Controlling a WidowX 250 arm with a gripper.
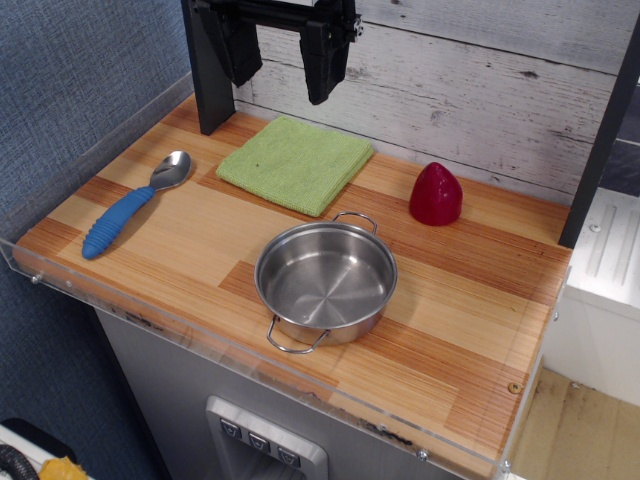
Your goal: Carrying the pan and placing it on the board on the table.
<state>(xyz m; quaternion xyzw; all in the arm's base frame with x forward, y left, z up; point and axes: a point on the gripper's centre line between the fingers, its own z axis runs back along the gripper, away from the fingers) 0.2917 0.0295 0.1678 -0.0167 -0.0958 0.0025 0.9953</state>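
The pan [325,280], a small shiny steel pot with two wire loop handles, stands upright and empty on the table [470,330] near the front middle. The board [295,163], a light-green cloth pad, lies flat at the back, behind and left of the pan. My gripper [283,55] hangs at the top of the frame, high above the board's far edge. Its two black fingers [325,60] stand apart with nothing between them. It touches neither the pan nor the board.
A spoon with a blue ribbed handle [130,207] lies at the left. A dark red rounded object [436,194] stands at the back right. A black post [210,70] rises at the back left. A clear acrylic rim [200,330] edges the table.
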